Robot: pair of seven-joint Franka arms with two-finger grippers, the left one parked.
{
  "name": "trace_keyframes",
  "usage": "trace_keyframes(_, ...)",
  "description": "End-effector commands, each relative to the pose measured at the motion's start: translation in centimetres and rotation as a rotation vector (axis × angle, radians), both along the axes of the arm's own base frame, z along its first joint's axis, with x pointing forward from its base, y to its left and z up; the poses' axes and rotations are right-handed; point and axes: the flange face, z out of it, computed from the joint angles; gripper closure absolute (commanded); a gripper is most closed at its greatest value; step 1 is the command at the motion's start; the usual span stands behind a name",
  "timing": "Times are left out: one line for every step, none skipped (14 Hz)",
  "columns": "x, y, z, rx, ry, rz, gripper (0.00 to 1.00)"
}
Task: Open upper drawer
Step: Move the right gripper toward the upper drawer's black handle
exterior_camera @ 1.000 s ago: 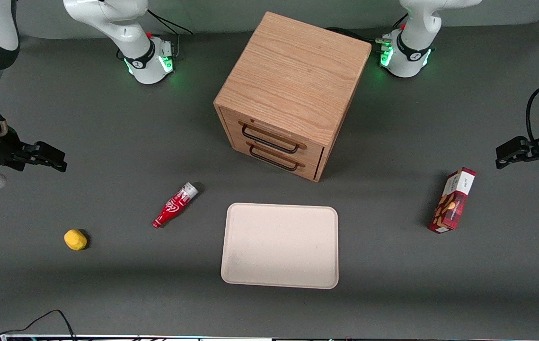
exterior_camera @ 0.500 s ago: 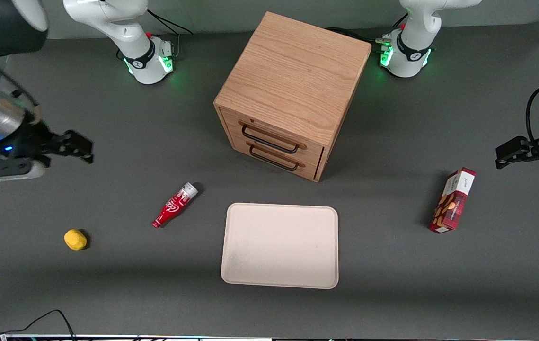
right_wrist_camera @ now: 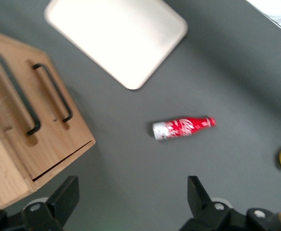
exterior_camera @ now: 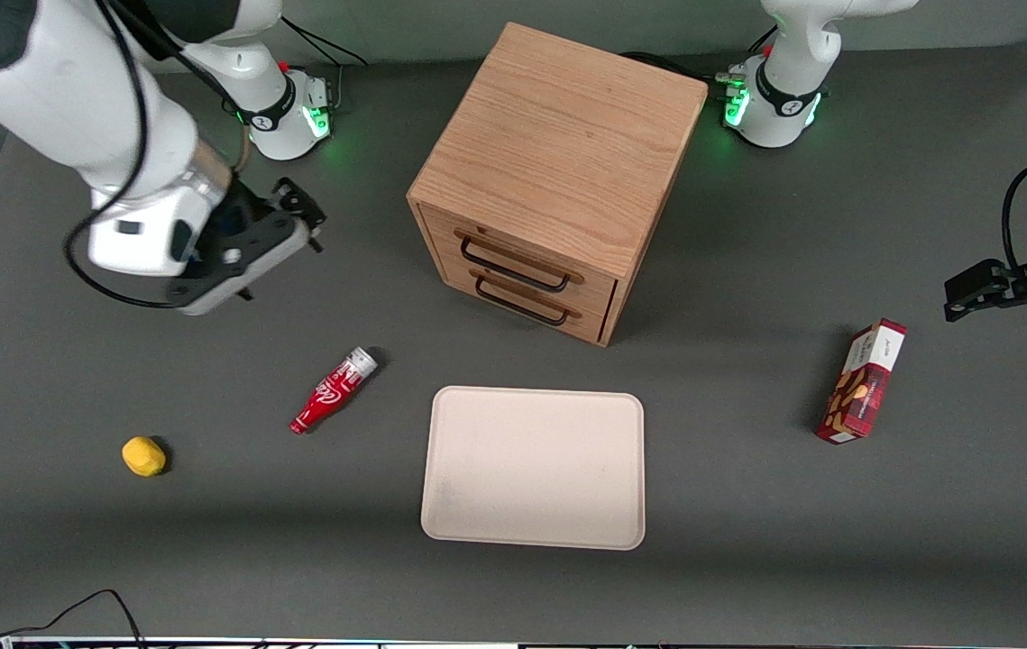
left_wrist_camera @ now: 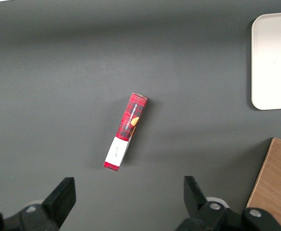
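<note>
upper drawer (exterior_camera: 520,263): light oak, black wire handle, seemingly closed | gripper (exterior_camera: 304,214): fingers spread, well apart from cabinet (exterior_camera: 558,135)

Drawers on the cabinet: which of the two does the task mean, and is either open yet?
The upper drawer, directly under the cabinet top, above the lower drawer near the base. Both are shut. The pincer hangs open in the air, toward the working arm's end, touching neither.
</note>
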Motion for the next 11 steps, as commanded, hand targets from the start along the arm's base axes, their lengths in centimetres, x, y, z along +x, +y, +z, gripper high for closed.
trace_keyframes(-0.2, 4.8, -1.6, 0.063, 0.038, 0.191, 0.0)
trace_keyframes(-0.4, 6.3, -2.6, 0.083, 0.052, 0.235, 0.0)
trace_keyframes(-0.8, 8.0, -3.4, 0.107, 0.063, 0.271, 0.0)
trace_keyframes(-1.0, 9.2, -4.1, 0.123, 0.073, 0.289, 0.0)
trace_keyframes(-1.0, 10.5, -5.5, 0.138, 0.081, 0.306, 0.0)
trace_keyframes(-1.2, 12.0, -6.4, 0.153, 0.079, 0.324, 0.0)
trace_keyframes(-1.0, 12.7, -7.2, 0.162, 0.079, 0.32, 0.0)
trace_keyframes(-0.8, 13.3, -8.3, 0.172, 0.077, 0.318, 0.0)
trace_keyframes(-0.9, 14.4, -9.3, 0.183, 0.077, 0.331, 0.0)
trace_keyframes(-0.4, 14.7, -10.7, 0.194, 0.082, 0.337, 0.0)
trace_keyframes(0.0, 15.0, -11.9, 0.202, 0.089, 0.335, 0.0)
